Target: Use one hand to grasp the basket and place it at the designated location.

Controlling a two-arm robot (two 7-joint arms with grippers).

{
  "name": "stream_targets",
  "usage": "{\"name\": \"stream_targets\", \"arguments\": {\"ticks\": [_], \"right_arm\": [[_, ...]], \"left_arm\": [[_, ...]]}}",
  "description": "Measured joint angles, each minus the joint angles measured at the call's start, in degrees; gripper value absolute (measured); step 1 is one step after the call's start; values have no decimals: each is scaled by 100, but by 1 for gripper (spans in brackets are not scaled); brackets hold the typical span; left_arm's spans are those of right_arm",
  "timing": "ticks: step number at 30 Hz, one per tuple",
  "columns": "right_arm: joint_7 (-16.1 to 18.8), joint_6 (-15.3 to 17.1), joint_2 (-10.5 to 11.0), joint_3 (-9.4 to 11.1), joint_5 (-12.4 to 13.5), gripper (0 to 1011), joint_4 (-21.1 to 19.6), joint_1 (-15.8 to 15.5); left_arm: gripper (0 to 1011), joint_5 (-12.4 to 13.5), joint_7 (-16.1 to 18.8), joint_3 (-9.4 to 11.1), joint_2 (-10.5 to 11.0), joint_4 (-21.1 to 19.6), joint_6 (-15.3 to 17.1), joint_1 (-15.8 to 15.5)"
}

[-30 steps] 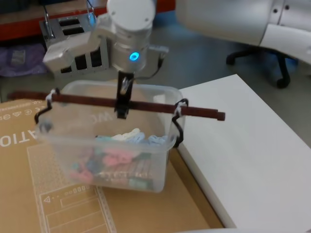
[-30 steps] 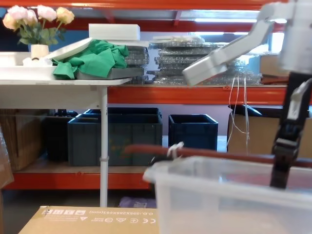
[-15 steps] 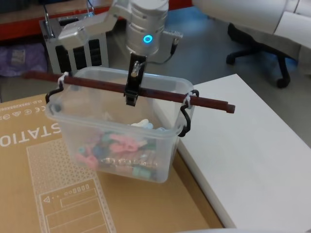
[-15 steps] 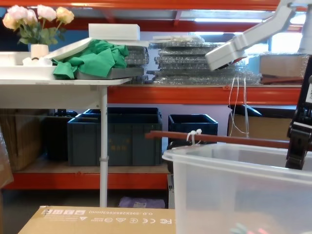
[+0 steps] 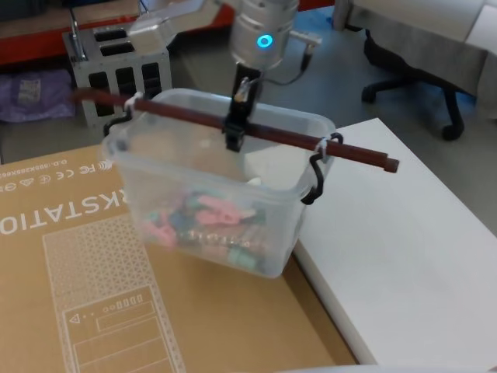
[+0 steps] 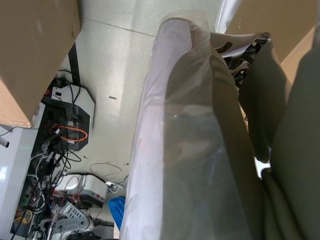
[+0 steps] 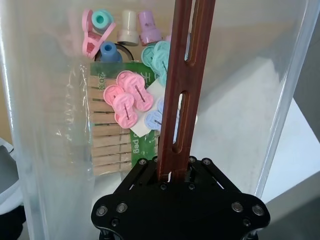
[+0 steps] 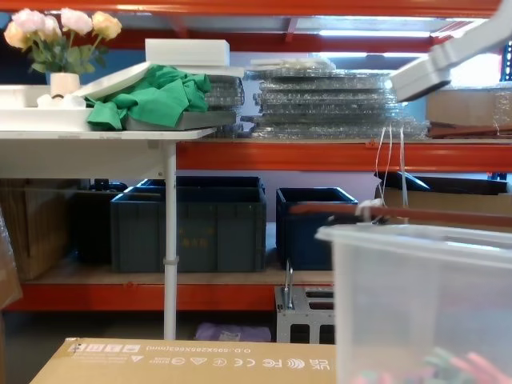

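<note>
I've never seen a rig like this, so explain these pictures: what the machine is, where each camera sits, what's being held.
This is a two-armed robot. The head camera looks down from above; the chest camera looks across the room; each wrist carries one too. The right arm has its jaws shut on the brown bar handle of a clear plastic basket, hanging over a cardboard box beside a white table. The right wrist view looks into it: pink clips and wooden pegs. The left wrist camera faces the floor.
</note>
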Motion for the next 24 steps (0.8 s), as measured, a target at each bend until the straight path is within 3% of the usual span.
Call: {"name": "stream_targets", "arguments": {"ticks": [2, 12, 24], "right_arm": [[10, 27, 68, 26, 7, 114, 14, -7], [67, 402, 953, 265, 58, 114, 197, -161], [66, 607, 1260, 442, 55, 114, 262, -291]], "left_arm": [[0, 0, 0, 0, 0, 0, 0, 0], [0, -5, 0, 0, -2, -4, 0, 0], [0, -1, 0, 0, 0, -2, 0, 0]]}}
